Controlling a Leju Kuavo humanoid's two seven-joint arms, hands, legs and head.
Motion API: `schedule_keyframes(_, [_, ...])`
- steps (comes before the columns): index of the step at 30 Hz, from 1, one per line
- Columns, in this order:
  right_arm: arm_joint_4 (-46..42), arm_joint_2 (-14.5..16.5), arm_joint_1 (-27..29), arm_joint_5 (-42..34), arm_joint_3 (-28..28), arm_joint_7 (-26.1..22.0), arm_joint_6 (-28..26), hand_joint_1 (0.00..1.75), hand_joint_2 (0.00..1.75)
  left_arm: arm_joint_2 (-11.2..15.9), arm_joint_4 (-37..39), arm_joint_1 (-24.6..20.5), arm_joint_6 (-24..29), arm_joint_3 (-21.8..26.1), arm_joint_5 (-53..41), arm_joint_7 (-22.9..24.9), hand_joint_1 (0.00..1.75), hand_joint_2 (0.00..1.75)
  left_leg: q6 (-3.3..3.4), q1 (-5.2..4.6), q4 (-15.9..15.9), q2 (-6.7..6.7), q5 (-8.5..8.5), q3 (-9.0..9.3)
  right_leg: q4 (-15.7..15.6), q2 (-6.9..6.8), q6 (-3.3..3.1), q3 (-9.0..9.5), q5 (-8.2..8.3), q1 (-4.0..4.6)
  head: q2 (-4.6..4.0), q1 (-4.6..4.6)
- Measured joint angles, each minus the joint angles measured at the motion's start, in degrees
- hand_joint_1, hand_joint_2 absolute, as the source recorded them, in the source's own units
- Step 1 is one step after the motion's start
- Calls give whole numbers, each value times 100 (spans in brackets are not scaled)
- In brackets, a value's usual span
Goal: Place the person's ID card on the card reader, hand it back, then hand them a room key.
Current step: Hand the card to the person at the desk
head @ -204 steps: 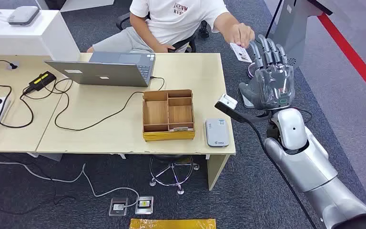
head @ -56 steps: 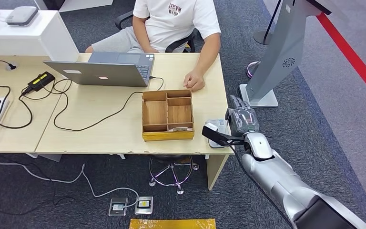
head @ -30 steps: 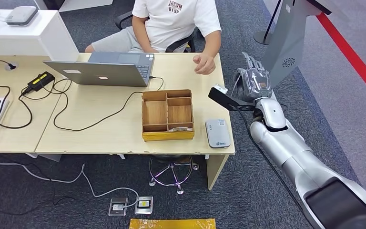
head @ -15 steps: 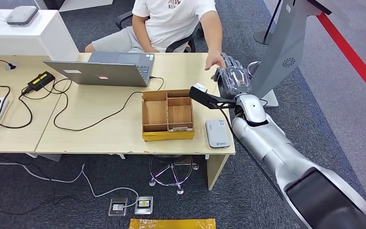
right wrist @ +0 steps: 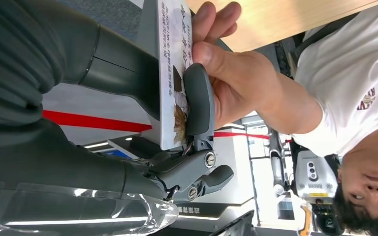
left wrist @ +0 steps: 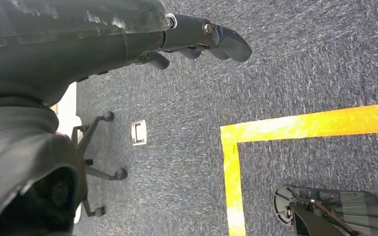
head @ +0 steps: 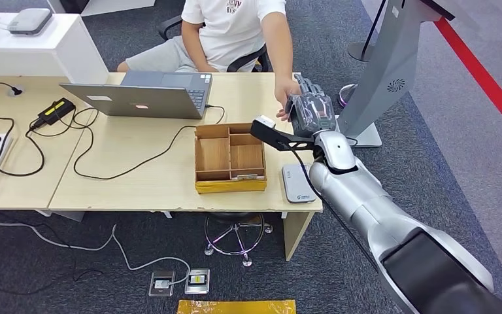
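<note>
ID card (right wrist: 173, 73) is pinched in the right hand (head: 309, 112), thumb on one face and darker fingers (right wrist: 199, 101) pressed on the printed face. The person's hand (right wrist: 236, 69) grips the same card at its far end, fingertips on both faces, so both hold it at once. In the head view this exchange sits above the far right corner of the desk (head: 150, 176), the person's forearm reaching in from the chair side. Card reader (head: 298, 183), grey, lies flat near the desk's front right edge, just beside the wooden compartment box (head: 230, 157). Open laptop (head: 145, 95) sits further left with cables trailing. Left hand (left wrist: 197, 42) hangs over the carpet, fingers loosely curled, holding nothing.
</note>
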Motion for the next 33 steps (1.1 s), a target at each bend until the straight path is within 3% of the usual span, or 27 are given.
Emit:
schedule_keyframes(1, [10,-1,0,5,11,20,-6,140,175,1,0,0,-1,-2,-5,0,0,0,0,0,0,0,0,0,0,0,0,0,0,0,0,0])
schedule_keyframes(4, [44,-4,-2,5,28,84,-14,24,175,1,0,1,9,-4,-13,0,0,0,0,0,0,1,0,0,0,0,0,0,0,0,0,1])
schedule_keyframes(6, [63,-5,-3,7,35,110,-16,3,175,1,0,1,18,-4,-12,0,0,0,0,0,0,2,0,0,0,1,0,0,0,0,0,1])
schedule_keyframes(24, [138,-41,-1,-82,98,288,-294,0,175,1,0,1,35,-4,-25,2,0,0,-1,0,1,2,0,1,0,2,0,-2,0,0,0,0])
schedule_keyframes(33, [-219,-366,60,-225,98,348,-626,0,175,5,2,4,45,-4,-9,-34,0,0,-1,0,3,3,0,0,-1,3,0,-2,0,0,0,1])
